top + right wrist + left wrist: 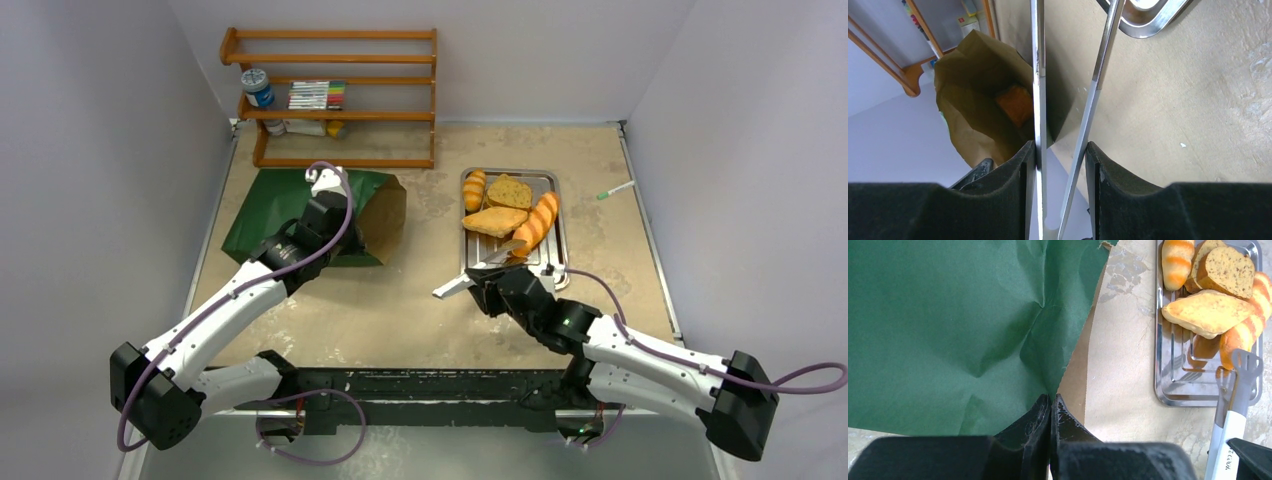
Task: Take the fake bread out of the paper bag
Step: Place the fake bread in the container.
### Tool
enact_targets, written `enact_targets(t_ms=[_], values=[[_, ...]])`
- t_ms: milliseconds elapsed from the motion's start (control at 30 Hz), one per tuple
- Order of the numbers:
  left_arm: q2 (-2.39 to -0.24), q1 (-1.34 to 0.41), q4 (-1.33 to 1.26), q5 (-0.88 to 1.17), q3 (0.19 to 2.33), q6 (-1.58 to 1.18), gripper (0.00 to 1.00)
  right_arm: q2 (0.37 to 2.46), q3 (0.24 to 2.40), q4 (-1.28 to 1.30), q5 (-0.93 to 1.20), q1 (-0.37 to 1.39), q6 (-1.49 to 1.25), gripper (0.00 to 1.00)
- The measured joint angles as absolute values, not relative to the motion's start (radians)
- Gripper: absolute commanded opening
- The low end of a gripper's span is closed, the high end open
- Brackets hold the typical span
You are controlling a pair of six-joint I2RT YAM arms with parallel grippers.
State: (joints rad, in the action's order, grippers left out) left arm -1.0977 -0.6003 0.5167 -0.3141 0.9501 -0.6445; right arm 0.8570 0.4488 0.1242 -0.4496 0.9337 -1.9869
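Looks like a robotics lab: a closed test cell rather than a kitchen or a shop. Boxed in on three sides by plain pale walls (100, 150). Fitted with a left arm (230, 300) and a right arm (640, 350), bolted at the near edge of a worn tan table (400, 300) and trailing loose purple cables (330, 420). Stocked with props only: toy bread (495, 220) on a tray (548, 255), tongs (480, 268), a bag (280, 205), and a wooden rack (330, 100) against the back wall holding markers (317, 95) and a can (257, 87).
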Motion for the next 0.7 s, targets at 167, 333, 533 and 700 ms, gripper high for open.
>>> enact_targets(t_ms=[167, 333, 533, 700], values=[[-1.098, -0.600, 0.517, -0.306, 0.951, -0.651, 0.00, 0.857, 0.458, 0.161, -0.450, 0.947, -1.998, 0.39], [-1.098, -0.600, 0.516, -0.299, 0.951, -0.662, 0.00, 0.856, 0.464, 0.192, -0.449, 0.965, -2.006, 0.34], [-1.098, -0.600, 0.517, -0.299, 0.952, -0.672, 0.00, 0.846, 0.473, 0.215, -0.450, 0.982, -2.009, 0.32], [-1.098, -0.600, 0.517, -0.298, 0.952, -0.681, 0.00, 0.841, 0.510, 0.236, -0.450, 0.998, -2.008, 0.32]])
